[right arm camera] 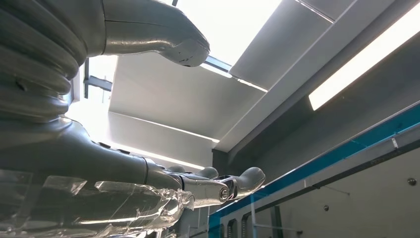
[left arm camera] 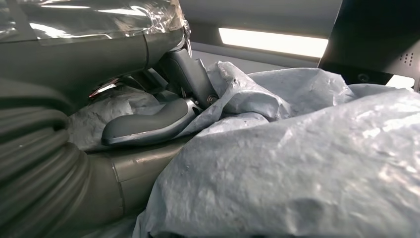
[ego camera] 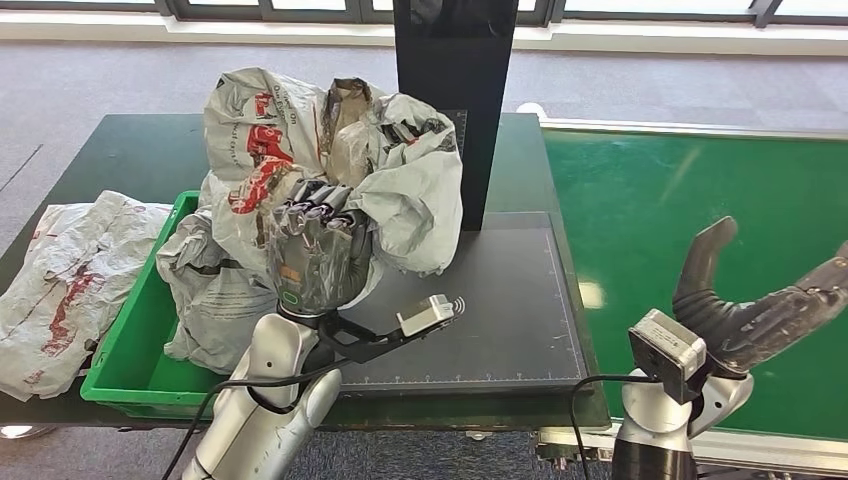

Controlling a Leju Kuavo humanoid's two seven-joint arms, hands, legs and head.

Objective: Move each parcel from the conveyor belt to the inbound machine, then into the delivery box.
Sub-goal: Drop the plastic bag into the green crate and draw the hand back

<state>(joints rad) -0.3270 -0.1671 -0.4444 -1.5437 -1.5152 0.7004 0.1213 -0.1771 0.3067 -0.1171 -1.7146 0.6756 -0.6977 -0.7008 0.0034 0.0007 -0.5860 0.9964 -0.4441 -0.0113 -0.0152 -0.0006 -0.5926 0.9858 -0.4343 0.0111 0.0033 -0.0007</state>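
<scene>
My left hand (ego camera: 318, 250) grips a large crumpled grey plastic parcel (ego camera: 400, 190) with red print, holding it up over the left part of the black inbound machine's platform (ego camera: 500, 300) and the edge of the green delivery box (ego camera: 130, 330). In the left wrist view the grey bag (left arm camera: 297, 163) presses against my thumb and fingers (left arm camera: 148, 124). My right hand (ego camera: 760, 300) hovers open above the green conveyor belt (ego camera: 700, 210), palm turned up, nothing in it; the right wrist view shows its fingers (right arm camera: 237, 181) spread toward the ceiling.
The machine's black upright column (ego camera: 455, 90) stands just behind the held parcel. Another flattened grey parcel (ego camera: 70, 280) lies on the dark table left of the green box. The belt's metal rail (ego camera: 690, 128) runs along the far side.
</scene>
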